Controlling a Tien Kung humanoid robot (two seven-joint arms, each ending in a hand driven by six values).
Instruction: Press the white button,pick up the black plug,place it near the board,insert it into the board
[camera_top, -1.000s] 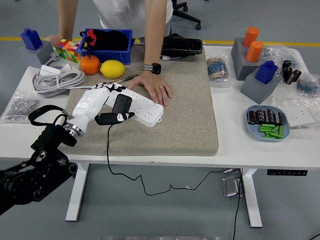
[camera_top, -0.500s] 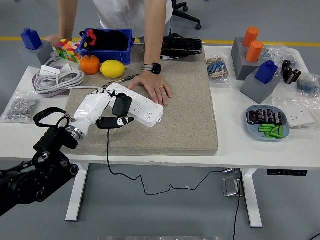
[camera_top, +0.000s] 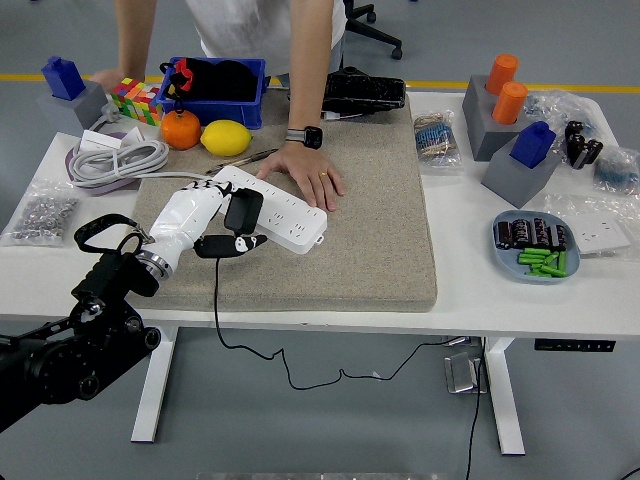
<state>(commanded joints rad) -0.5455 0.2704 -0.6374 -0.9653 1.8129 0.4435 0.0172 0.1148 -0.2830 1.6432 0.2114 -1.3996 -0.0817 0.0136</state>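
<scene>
Beige mat (camera_top: 370, 230), person's hand (camera_top: 312, 176) on board (camera_top: 285, 215)

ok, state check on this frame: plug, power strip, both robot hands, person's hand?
black plug: at the strip, unclear if seated, cord hanging over the table's near edge
power strip: flat on the beige mat
left robot hand: at the plug, grip unclear
right robot hand: not in view
person's hand: flat beside the strip's far edge

You could not tell whether the black plug (camera_top: 241, 210) was seated in the power strip (camera_top: 272, 209); its prongs were hidden. The left hand (camera_top: 203, 218) covered part of the strip's left side. The top edge cut off the person (camera_top: 300, 60) above the chest.
</scene>
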